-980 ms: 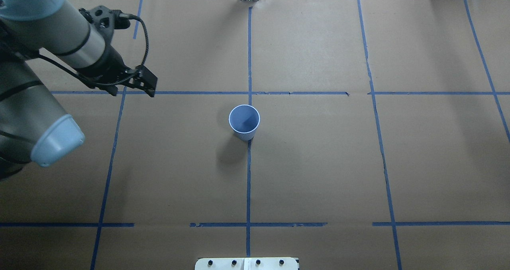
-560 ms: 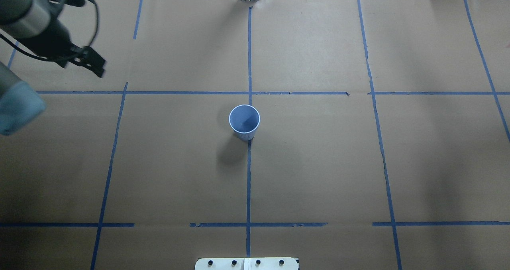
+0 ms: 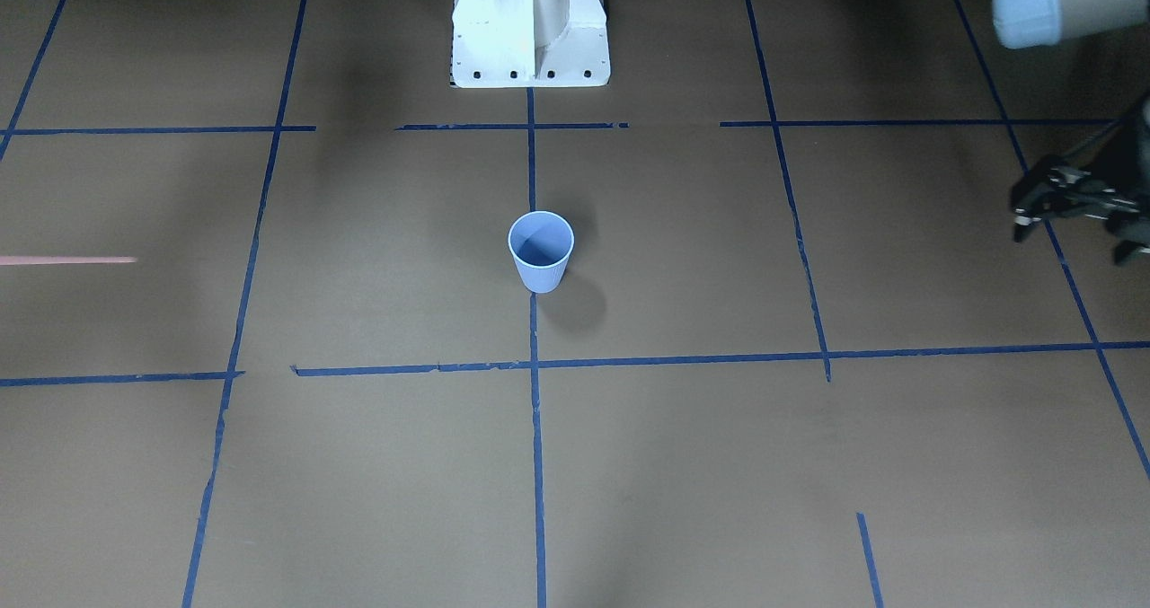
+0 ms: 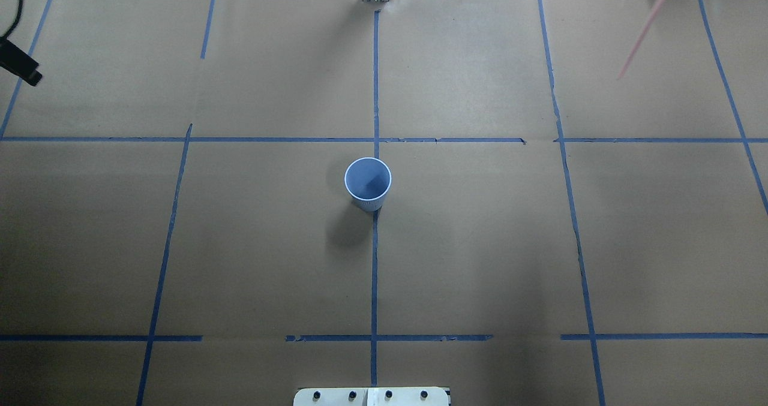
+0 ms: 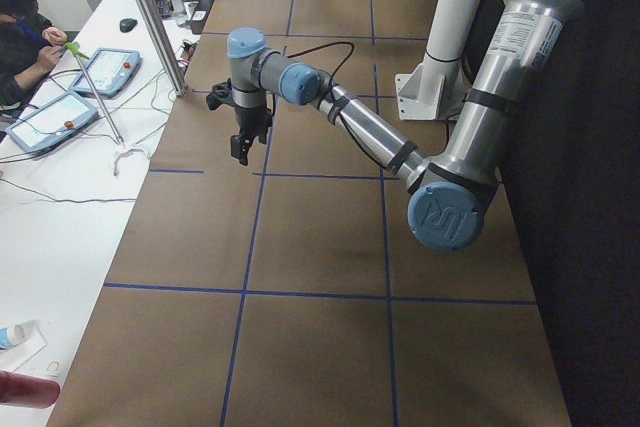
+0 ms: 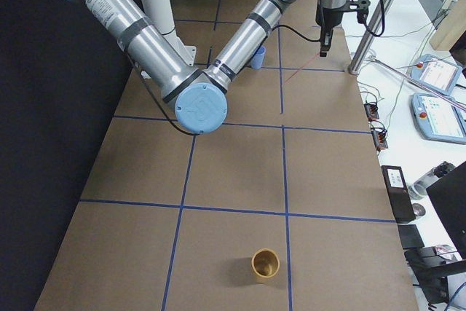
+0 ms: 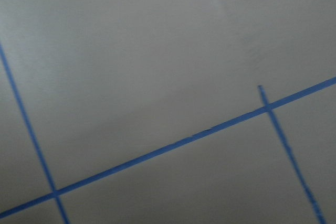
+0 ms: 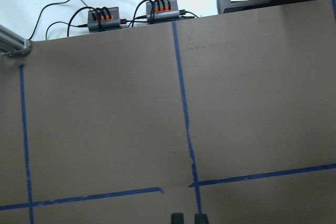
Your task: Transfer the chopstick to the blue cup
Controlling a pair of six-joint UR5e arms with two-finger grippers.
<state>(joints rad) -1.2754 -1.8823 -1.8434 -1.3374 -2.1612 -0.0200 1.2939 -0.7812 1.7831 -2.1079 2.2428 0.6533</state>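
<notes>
The pale blue ribbed cup [image 4: 368,184] stands upright and empty at the table's middle; it also shows in the front view [image 3: 540,251] and far off in the right side view [image 6: 258,56]. A thin pink chopstick [image 4: 645,28] slants in the air over the far right of the table, far from the cup; its tip shows at the front view's left edge [image 3: 72,259]. My right gripper [image 6: 322,47] holds its upper end, and its fingertips [image 8: 177,217] stand close together. My left gripper [image 3: 1071,243] is open and empty at the far left [image 4: 24,73].
An orange cup [image 6: 265,264] stands near the table's right end. The robot base [image 3: 530,24] is at the near middle edge. A metal post [image 5: 150,27] and power strips [image 8: 102,15] line the far edge. Operators sit beyond it.
My left arm has swung away to the far left, almost out of the overhead view. The pink chopstick has come into view at the top right. The cup has not moved.
</notes>
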